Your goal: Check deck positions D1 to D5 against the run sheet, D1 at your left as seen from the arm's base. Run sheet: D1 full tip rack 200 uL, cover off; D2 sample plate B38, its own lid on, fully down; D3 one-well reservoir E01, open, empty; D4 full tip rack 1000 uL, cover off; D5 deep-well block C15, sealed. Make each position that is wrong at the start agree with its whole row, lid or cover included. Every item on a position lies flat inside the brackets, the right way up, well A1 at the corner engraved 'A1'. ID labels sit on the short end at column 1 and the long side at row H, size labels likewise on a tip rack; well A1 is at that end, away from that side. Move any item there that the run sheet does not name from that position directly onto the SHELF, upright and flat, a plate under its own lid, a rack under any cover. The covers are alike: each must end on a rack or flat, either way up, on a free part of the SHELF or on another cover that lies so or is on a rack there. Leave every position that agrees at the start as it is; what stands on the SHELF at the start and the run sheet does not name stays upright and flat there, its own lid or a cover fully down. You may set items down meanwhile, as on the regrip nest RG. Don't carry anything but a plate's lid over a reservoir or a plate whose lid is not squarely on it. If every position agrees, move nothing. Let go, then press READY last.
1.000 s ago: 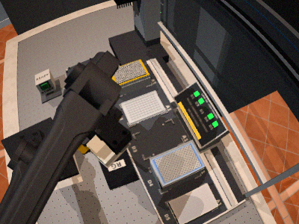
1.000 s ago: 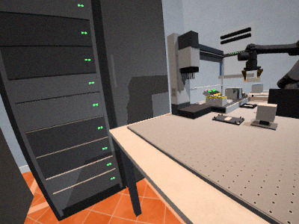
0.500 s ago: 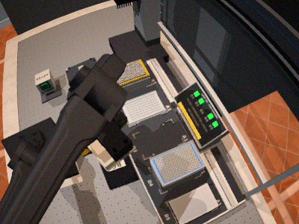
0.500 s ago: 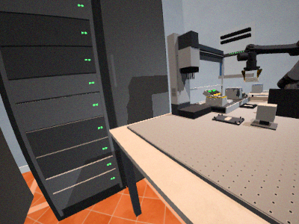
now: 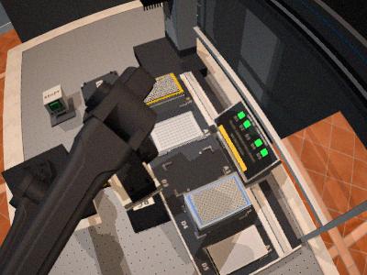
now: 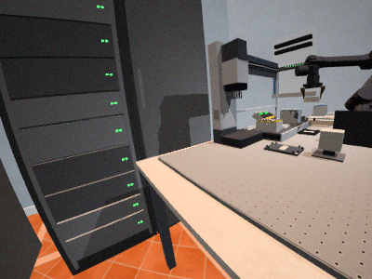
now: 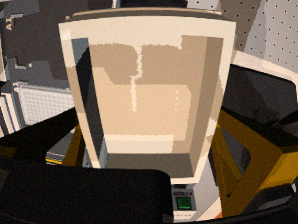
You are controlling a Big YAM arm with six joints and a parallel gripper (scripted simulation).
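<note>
My gripper [image 7: 148, 110] is shut on a beige one-well reservoir [image 7: 152, 90], open and empty, gripped across its width by the yellow fingers. In the exterior view the gripper [image 6: 312, 93] holds it well above the table. In the top view the arm [image 5: 92, 156] hides most of it, above the RG nest [image 5: 143, 207]. On the deck, D1 holds a yellow-framed tip rack [image 5: 165, 88], D2 a white plate [image 5: 176, 131], D3 [image 5: 193, 171] has bare brackets, D4 a blue-framed tip rack [image 5: 218, 200] and D5 a sealed block [image 5: 238, 252].
A dark box with a yellow strip and green lights [image 5: 246, 140] lies beside the deck on the shelf side. The READY button box [image 5: 57, 105] stands at the left. A pipetting tower [image 5: 181, 23] stands at the far end of the deck.
</note>
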